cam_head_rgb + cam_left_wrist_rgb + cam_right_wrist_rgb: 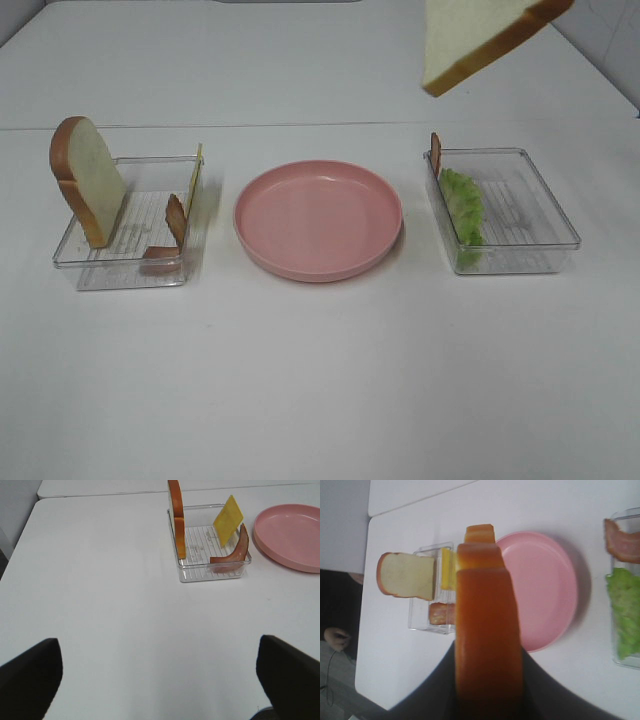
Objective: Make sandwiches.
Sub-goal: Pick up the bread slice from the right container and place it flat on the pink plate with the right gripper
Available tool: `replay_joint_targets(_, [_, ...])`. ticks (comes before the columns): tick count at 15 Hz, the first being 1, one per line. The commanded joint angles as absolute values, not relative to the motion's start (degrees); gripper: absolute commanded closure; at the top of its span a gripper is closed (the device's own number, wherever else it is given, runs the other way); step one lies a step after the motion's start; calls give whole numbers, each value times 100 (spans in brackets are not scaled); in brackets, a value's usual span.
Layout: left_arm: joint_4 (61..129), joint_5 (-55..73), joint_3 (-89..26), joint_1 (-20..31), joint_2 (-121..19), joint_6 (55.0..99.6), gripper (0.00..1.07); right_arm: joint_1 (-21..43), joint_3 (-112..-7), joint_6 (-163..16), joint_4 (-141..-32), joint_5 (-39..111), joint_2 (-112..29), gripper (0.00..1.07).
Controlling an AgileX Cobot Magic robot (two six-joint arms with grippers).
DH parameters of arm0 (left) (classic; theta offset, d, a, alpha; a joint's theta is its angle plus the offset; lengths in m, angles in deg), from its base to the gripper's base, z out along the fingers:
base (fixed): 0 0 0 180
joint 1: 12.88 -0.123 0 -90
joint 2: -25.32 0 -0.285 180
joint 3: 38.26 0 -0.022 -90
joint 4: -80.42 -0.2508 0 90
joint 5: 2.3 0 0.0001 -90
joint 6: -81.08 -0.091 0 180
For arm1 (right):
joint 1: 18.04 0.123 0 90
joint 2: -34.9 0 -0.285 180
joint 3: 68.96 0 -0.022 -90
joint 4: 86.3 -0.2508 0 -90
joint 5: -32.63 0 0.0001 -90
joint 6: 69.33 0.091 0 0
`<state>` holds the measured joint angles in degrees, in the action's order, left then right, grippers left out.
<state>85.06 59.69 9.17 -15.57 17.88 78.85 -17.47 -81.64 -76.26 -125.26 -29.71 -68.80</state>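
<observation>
Bread slice (480, 40) hangs overhead; wrist view shows right end effector (487, 680) apparently gripping.

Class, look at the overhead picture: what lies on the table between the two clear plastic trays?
The pink round plate lies between the left tray and the right tray, touching neither. The exterior high view shows this best.

High camera overlooked the table (320, 400) from the front; both wrist cameras faced inward, all sharing the pink plate (318, 218).
</observation>
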Motion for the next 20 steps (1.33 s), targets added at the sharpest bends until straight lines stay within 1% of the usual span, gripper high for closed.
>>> replay_joint_targets(1, [8523, 5935, 934, -1557, 1897, 7885, 9, -882, -8112, -7684, -12847, -2387, -7459, 107])
replay_joint_targets(3, [8523, 5935, 934, -1557, 1897, 7885, 9, -440, -8112, -7684, -13168, -2020, -8003, 107])
replay_joint_targets(5, [8523, 5935, 934, -1557, 1897, 7885, 9, -263, -8118, -7667, -13208, -1694, -8530, 107])
replay_joint_targets(9, [8523, 5935, 934, -1557, 1897, 7879, 9, -268, -8164, -7667, -13471, -1476, -9230, 107])
replay_joint_targets(10, [8523, 5935, 934, -1557, 1897, 7879, 9, -268, -8467, -7701, -13529, -1567, -9590, 107])
replay_joint_targets(16, [8523, 5935, 934, -1557, 1897, 7879, 9, -205, -9321, -7649, -13420, -1917, -10484, 107])
replay_joint_targets(20, [8523, 5935, 934, -1557, 1897, 7879, 9, -148, -9327, -7644, -13374, -1877, -10679, 107])
